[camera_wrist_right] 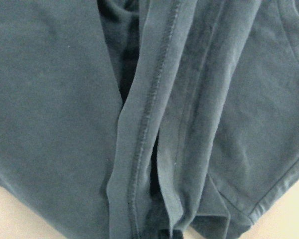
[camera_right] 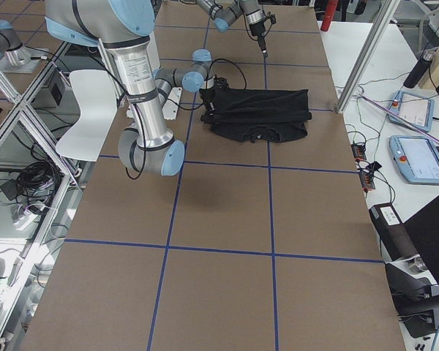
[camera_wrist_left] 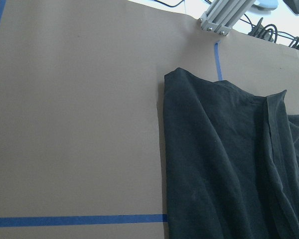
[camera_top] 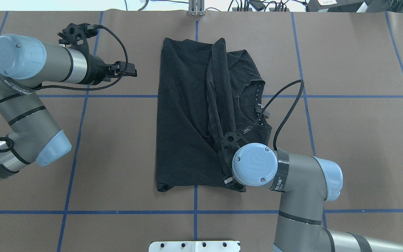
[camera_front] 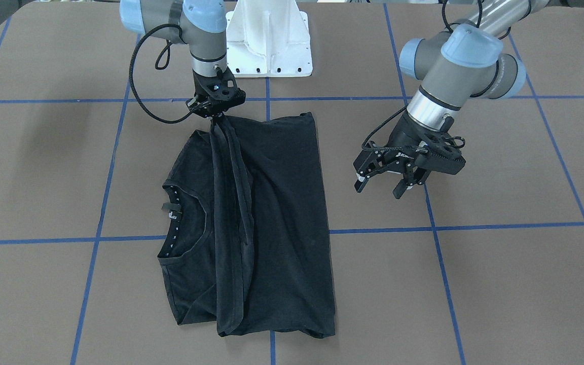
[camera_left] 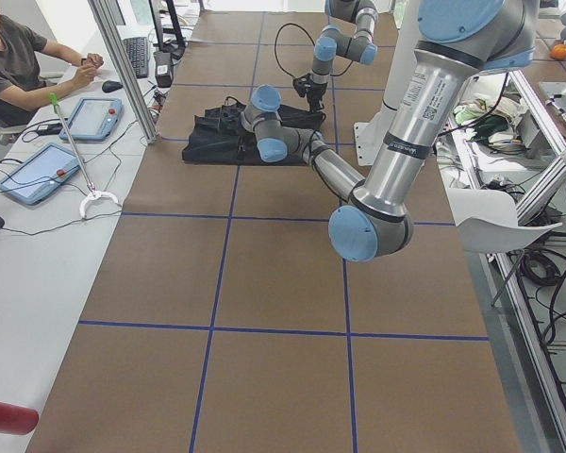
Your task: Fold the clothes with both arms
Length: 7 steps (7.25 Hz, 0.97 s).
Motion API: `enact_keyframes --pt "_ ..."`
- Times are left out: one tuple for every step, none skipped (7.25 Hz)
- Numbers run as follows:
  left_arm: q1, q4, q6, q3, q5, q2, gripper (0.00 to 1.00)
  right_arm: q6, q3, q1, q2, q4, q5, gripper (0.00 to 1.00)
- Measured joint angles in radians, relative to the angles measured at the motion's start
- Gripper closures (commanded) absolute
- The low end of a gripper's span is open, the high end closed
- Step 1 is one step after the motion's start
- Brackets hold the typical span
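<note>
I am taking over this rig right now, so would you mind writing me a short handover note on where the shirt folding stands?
Right end effector: shut on a bunched strip of the T-shirt, holding it up at the edge nearest the robot's base.
Left end effector: open and empty, beside the shirt and clear of it.
T-shirt: on the table, with the collar showing on the robot's right side.
Done: one side looks folded in over the middle.
Left: lay the held strip down, probably across the shirt, then make the remaining folds.
</note>
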Motion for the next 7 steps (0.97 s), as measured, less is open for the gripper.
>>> enact_keyframes --pt "0.001 0.0 -0.002 -0.002 0.001 0.001 0.01 -0.022 0.05 0.012 -0.02 -0.059 0.01 1.0" --pt "0.003 0.0 -0.009 -0.005 0.002 0.003 0.01 0.029 0.089 -0.014 -0.055 -0.098 0.008 1.0" --pt "0.004 0.0 -0.018 -0.008 0.004 0.005 0.01 0.138 0.099 -0.061 -0.076 -0.11 0.004 1.0" --pt "0.004 -0.001 -0.022 -0.008 0.006 0.007 0.01 0.215 0.096 -0.088 -0.082 -0.113 0.004 0.37" --pt "0.005 -0.001 -0.024 -0.008 0.007 0.008 0.01 0.248 0.093 -0.086 -0.086 -0.113 0.008 0.0" --pt "0.005 -0.001 -0.024 -0.008 0.008 0.008 0.01 0.261 0.092 -0.073 -0.089 -0.113 0.011 0.0" --pt "0.005 -0.002 -0.024 -0.008 0.009 0.008 0.01 0.268 0.093 -0.065 -0.091 -0.113 0.011 0.0"
